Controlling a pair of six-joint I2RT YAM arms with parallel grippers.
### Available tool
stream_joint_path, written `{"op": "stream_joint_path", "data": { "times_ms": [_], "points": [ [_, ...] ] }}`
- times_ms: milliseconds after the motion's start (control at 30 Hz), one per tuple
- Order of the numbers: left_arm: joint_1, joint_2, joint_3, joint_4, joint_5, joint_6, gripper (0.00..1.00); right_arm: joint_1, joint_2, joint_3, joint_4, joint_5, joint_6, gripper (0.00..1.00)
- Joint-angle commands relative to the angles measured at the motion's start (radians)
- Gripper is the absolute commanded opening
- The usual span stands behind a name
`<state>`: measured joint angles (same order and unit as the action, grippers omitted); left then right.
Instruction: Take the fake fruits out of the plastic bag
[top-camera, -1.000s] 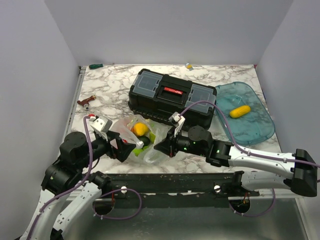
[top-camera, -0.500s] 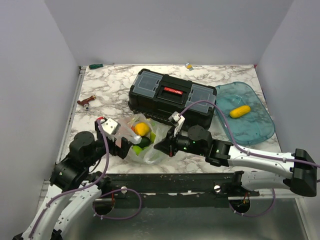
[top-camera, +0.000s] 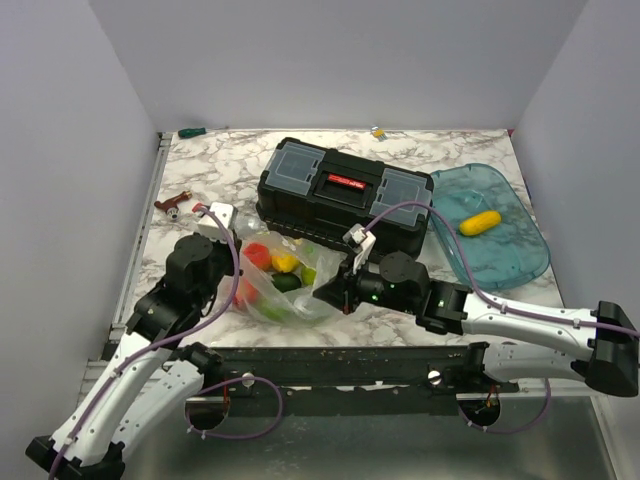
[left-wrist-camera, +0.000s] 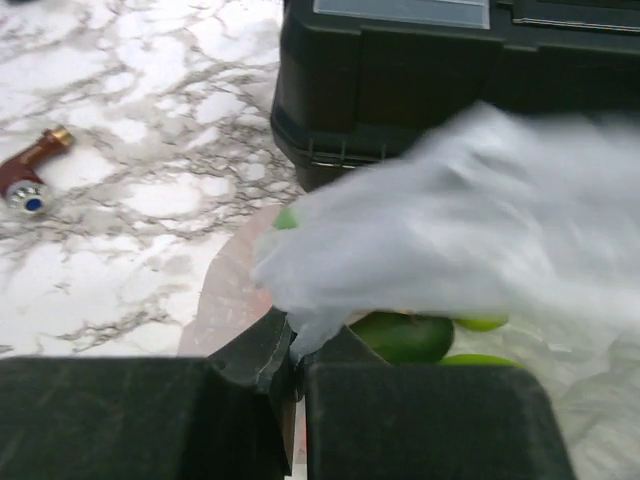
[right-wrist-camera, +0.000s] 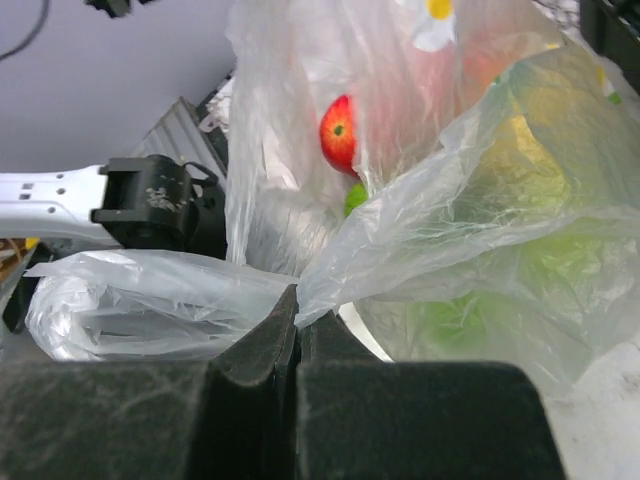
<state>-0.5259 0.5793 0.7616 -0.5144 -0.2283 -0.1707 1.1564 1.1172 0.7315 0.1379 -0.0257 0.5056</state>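
Top external: the plastic bag (top-camera: 300, 302) lies on the marble table (top-camera: 200, 160), at 6 o'clock of the black toolbox (top-camera: 345, 190), between the two arms. The fake fruits (top-camera: 285, 263) are bunched inside it: red, yellow, light and dark green. One yellow fruit (top-camera: 480, 222) lies apart in the blue tray (top-camera: 505, 258), at 3 o'clock of the toolbox.

Left gripper (top-camera: 236, 272): at the bag's 9 o'clock edge. In the left wrist view its fingers are pressed together on a fold of film, with a dark green fruit (left-wrist-camera: 405, 336) just beyond the fold.

Right gripper (top-camera: 328, 293): at the bag's 3 o'clock edge, also pinched tight on film. In the right wrist view a red fruit (right-wrist-camera: 340, 135) hangs in the bag above the pinch.

Where the bag's mouth lies: cannot tell from any view.

Judged step: working the bag with both pinches so the fruits spill out.

Notes for you:
- Find the mouth first, then raise the closed end above it.
- Lift slowly. The film is thin and will likely slip or tear if jerked.
- Tip toward 12 o'clock, so the toolbox wall stops rolling fruits. The 6 o'clock table edge is open.
- Keep both pinches on film only, clear of the fruits.
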Motion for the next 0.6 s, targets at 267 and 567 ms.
{"op": "stream_joint_path", "data": {
  "times_ms": [267,567],
  "points": [
    [0.000,-0.189,-0.067,0.053,0.130,0.101,0.00,-0.003,-0.040,-0.033,-0.546,0.213,0.269,0.06],
    [0.001,-0.266,-0.141,0.140,0.221,0.076,0.00,-0.002,-0.025,0.042,-0.658,0.265,0.247,0.49]
  ]
}}
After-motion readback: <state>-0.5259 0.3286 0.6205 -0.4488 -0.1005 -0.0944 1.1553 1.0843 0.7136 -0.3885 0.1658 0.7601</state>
